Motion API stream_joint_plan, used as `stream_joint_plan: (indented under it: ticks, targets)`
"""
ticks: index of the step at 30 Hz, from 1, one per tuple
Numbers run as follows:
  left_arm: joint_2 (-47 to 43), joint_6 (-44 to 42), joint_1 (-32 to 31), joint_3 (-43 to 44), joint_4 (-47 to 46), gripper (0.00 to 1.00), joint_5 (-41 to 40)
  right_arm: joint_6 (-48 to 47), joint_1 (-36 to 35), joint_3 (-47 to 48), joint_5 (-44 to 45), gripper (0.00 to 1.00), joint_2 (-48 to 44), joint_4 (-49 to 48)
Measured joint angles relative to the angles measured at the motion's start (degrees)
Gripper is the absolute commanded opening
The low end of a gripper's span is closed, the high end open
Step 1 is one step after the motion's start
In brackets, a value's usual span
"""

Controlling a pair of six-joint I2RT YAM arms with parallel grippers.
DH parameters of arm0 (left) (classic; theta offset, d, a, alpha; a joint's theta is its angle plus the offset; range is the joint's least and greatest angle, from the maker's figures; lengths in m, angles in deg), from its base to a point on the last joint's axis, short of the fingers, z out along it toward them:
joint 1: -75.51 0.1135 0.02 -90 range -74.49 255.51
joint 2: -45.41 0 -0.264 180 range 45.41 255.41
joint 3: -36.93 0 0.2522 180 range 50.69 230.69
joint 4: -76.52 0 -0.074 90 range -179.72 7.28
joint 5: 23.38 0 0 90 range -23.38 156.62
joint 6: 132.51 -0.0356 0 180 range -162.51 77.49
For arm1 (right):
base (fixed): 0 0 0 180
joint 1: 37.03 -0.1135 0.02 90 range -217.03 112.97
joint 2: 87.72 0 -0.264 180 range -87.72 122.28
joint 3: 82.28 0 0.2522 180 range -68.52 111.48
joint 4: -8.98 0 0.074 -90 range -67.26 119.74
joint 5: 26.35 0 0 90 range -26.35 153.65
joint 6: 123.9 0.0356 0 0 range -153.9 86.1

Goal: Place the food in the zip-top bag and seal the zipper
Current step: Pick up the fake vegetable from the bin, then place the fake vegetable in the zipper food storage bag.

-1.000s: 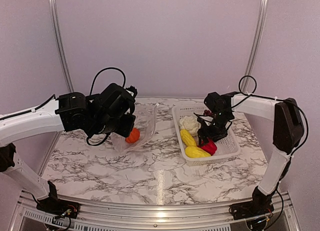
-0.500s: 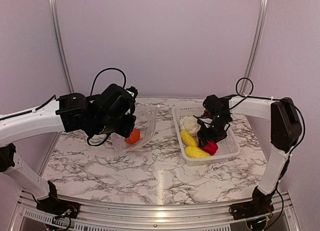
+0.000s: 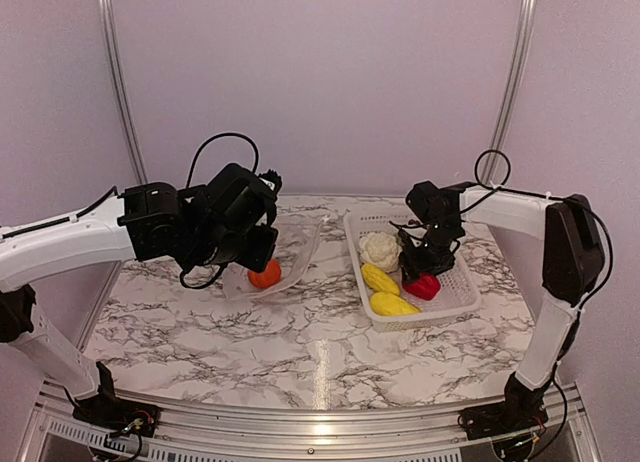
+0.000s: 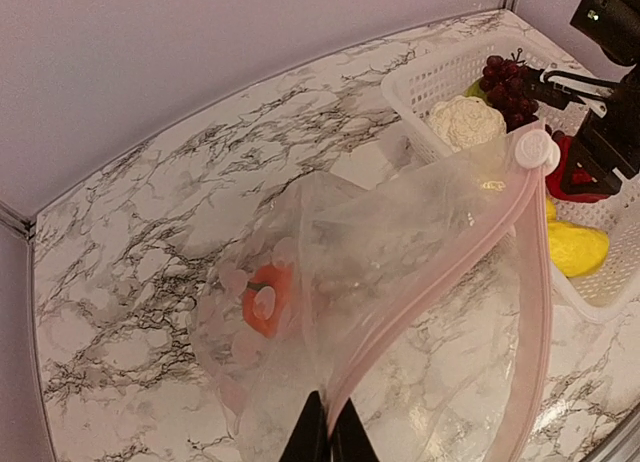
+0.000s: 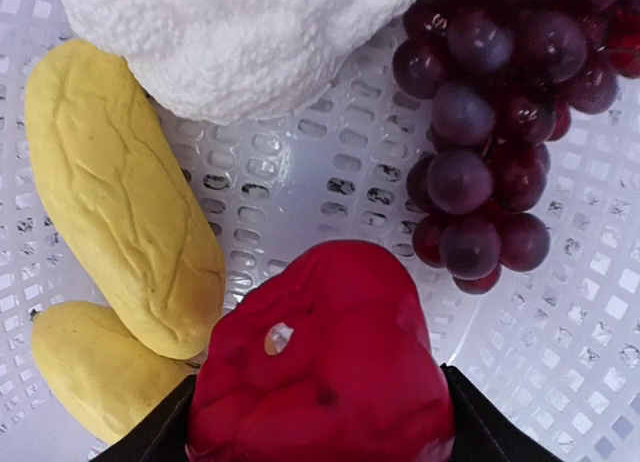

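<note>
My left gripper [image 4: 328,437] is shut on the edge of the clear zip-top bag [image 4: 400,242], pinching it beside the pinkish-white zipper [image 4: 450,272] and holding the mouth raised. The orange piece [image 3: 265,274] lies inside the bag [image 3: 295,244]. In the white basket [image 3: 455,300] my right gripper [image 5: 318,412] has both fingers pressed against the red pepper [image 5: 320,372]. Around it lie two yellow pieces [image 5: 125,192] [image 5: 90,372], the white cauliflower [image 5: 240,42] and the purple grapes [image 5: 490,132].
The basket [image 4: 430,77] stands right of the bag on the marble table [image 3: 300,342]. A white slider [image 4: 535,150] sits at the far end of the zipper. Walls close off the back and sides.
The right gripper's fingers have closed in on the red pepper. The left arm has shifted a little to the right with the bag.
</note>
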Motion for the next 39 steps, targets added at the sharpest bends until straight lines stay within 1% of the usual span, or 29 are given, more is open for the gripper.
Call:
stream_joint_plan:
  ticks: [7,12,15,17,18,21,24,29,36,39]
  targets:
    - [4.28,0.13,0.11,3.78,-0.68,0.03,1.92,2.67,0.00,6.88,-2.54,0.55,-8.20,0.68]
    - [8.17,1.62,0.72,7.82,-1.99,0.02,4.09,6.67,0.00,8.61,-8.26,0.50,-16.63,-4.70]
    - [11.04,3.06,1.64,11.15,-2.86,0.01,5.73,11.13,0.00,7.76,-13.14,0.48,-21.31,-11.37]
    - [12.72,4.48,2.51,13.07,-3.37,0.01,6.97,15.21,-0.31,4.68,-16.52,0.48,-24.65,-18.36]
    - [13.33,5.31,3.08,13.66,-3.89,0.01,7.85,17.88,-0.85,1.49,-18.21,0.48,-26.71,-23.58]
    - [14.27,8.63,5.18,14.16,-5.62,0.00,10.47,24.09,-2.84,-6.12,-20.83,0.48,-29.86,-33.94]
    - [14.80,12.09,7.63,14.21,-7.58,0.00,13.60,28.59,-5.97,-10.69,-22.47,0.48,-29.70,-42.40]
    - [16.11,16.17,9.99,15.04,-10.45,0.00,18.27,32.00,-9.88,-10.40,-23.74,0.48,-26.80,-52.74]
    - [16.70,18.27,9.94,16.00,-12.13,0.00,21.88,35.47,-10.97,-8.09,-25.03,0.48,-21.66,-62.20]
    - [16.61,19.32,10.14,16.06,-12.74,0.00,22.38,37.46,-10.99,-8.41,-25.18,0.50,-20.20,-65.64]
